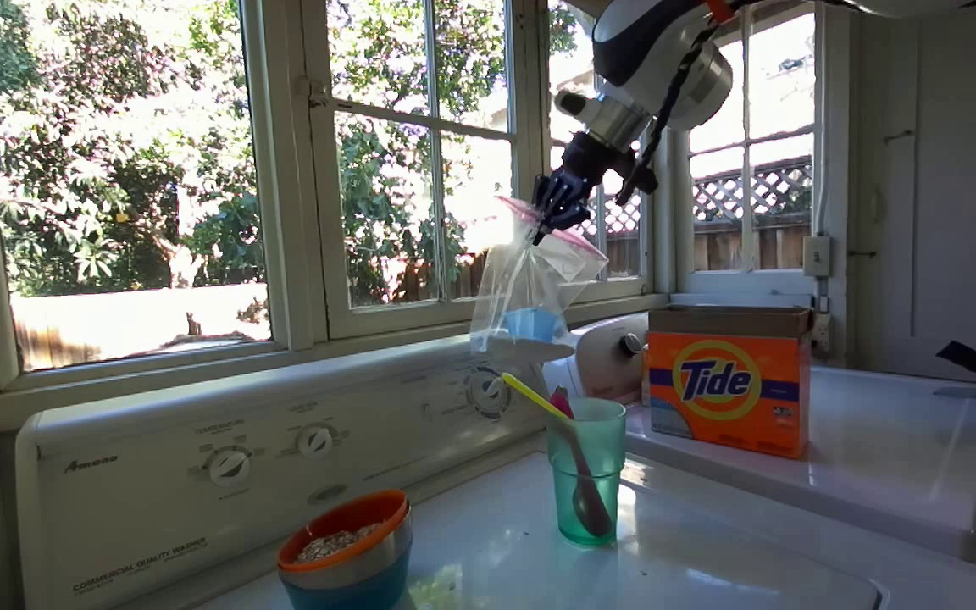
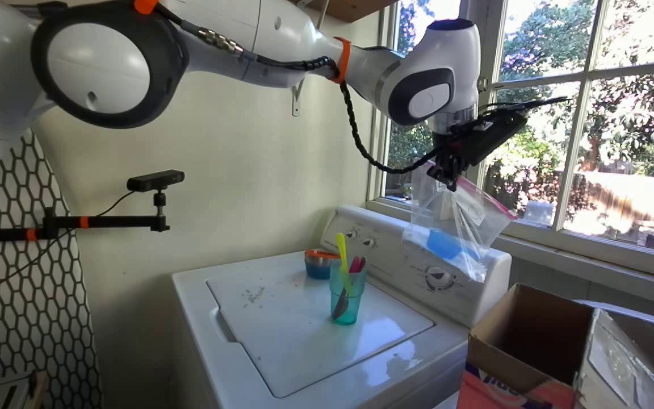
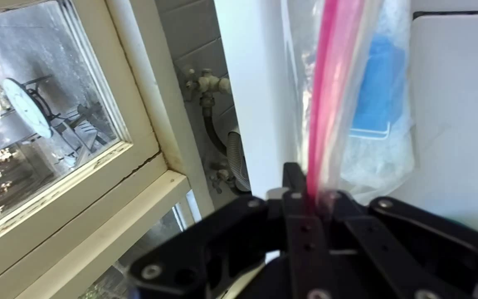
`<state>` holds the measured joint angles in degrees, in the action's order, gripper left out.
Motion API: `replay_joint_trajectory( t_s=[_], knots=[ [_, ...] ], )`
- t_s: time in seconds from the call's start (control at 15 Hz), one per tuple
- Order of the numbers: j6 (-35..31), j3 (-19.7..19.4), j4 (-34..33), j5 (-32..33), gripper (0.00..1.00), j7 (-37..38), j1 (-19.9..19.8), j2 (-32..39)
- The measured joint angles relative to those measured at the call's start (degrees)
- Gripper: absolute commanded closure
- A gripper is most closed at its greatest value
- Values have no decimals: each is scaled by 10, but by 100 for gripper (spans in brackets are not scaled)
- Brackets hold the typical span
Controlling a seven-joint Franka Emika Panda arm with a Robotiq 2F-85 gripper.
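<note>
"Zip bag (image 1: 515,280): where is it, and how held?"

"Above the control panel (image 1: 390,424), near its large dial (image 1: 490,392). The gripper (image 1: 540,235) is clamped on the bag's pink zip edge (image 1: 582,243), probably so the rest hangs free, with a blue thing (image 1: 532,324) low inside."

"Which way does it point?"

"Closed end down toward the panel, long axis near upright; the zip edge slopes away from the gripper."

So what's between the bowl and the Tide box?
A green cup stands between bowl and box; it shows there in both exterior views.
</note>
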<state>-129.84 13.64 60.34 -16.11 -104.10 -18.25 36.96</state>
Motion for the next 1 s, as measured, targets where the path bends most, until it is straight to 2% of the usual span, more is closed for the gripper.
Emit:
replay_joint_trajectory(
  t_s=[0.33,0.6,1.0],
  knots=[
    [-20,19,43,-39,98,-17,-31,-52],
    [-20,23,55,-41,99,-18,-36,-60],
    [29,-55,67,92,99,154,2,-92]
  ],
)
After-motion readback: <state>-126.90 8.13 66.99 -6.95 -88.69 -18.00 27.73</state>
